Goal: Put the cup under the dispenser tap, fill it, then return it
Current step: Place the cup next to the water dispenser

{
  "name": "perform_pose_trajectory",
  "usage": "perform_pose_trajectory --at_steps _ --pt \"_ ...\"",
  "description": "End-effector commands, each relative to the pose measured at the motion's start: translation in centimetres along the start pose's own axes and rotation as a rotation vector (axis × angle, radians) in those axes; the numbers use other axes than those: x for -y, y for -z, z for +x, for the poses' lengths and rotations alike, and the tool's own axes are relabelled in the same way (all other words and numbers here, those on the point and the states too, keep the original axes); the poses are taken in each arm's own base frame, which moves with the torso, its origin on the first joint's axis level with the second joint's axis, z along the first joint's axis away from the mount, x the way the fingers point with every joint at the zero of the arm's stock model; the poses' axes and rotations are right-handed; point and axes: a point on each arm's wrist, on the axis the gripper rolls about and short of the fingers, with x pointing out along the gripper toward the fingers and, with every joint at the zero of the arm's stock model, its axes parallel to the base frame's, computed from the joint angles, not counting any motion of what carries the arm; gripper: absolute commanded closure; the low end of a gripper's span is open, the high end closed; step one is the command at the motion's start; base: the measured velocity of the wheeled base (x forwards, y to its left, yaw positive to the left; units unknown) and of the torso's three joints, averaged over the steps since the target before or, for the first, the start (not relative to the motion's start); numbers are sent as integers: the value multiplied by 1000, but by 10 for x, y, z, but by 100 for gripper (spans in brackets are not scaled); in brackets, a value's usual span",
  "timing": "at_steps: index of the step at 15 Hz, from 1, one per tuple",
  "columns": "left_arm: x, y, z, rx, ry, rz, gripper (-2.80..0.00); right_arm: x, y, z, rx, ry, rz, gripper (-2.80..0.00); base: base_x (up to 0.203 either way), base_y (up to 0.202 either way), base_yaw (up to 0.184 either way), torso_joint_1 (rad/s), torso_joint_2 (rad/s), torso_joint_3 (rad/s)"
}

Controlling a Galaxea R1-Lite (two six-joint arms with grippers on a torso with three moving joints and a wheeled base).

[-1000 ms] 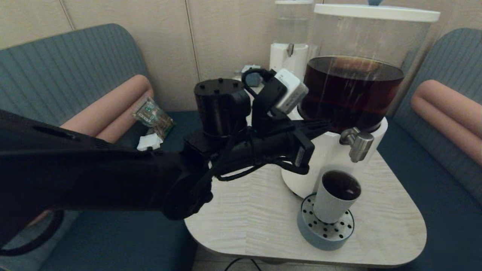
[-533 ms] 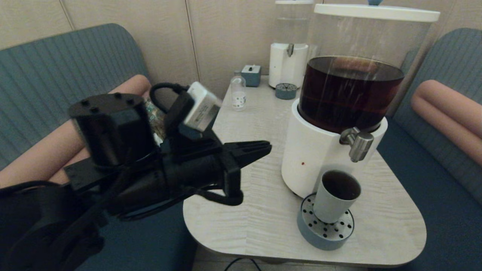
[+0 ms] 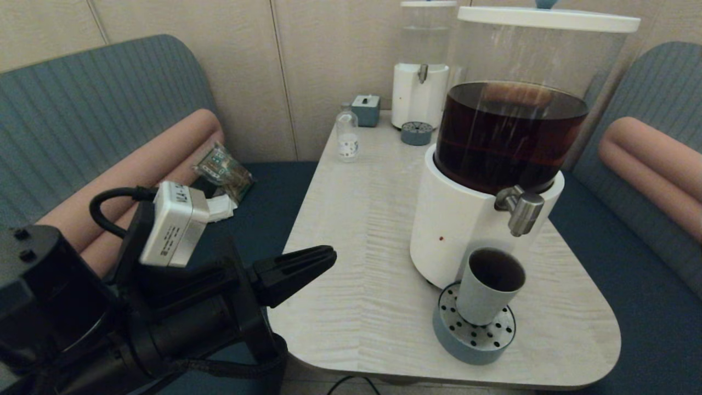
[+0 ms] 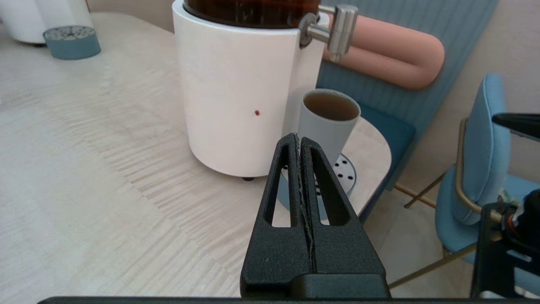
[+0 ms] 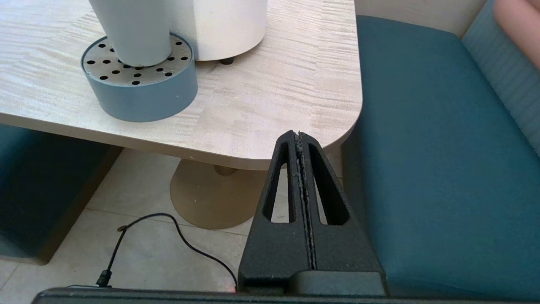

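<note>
The cup (image 3: 490, 292), holding dark liquid, stands on the perforated drip tray (image 3: 474, 333) directly below the dispenser tap (image 3: 521, 210). No writing on it is readable. The left gripper (image 3: 307, 265), clenched and empty, hangs well apart from the cup, off the table's (image 3: 356, 274) edge. Both wrist views show the right gripper (image 5: 300, 137), clenched, short of the table's near edge.

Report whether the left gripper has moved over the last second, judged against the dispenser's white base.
Yes. The left gripper, shut, has pulled back from the white base toward the robot's left and down, now at the table's near-left edge.
</note>
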Motion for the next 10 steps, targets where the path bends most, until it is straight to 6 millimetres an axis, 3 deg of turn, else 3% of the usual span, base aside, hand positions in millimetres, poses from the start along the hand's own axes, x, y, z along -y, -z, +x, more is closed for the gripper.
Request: perform_pose_trajectory --at_steps 1,9,10 --pt "-1 17 3 -3 0 1 0 0 0 0 0 -1 -1 0 0 0 0 0 0 0" --pt "1 42 -4 -89 15 -34 0 0 0 0 1 -1 -1 0 0 0 0 0 0 0" --pt "1 40 -3 -84 27 -32 -280 0 0 0 0 -1 1 0 0 0 0 0 0 0"
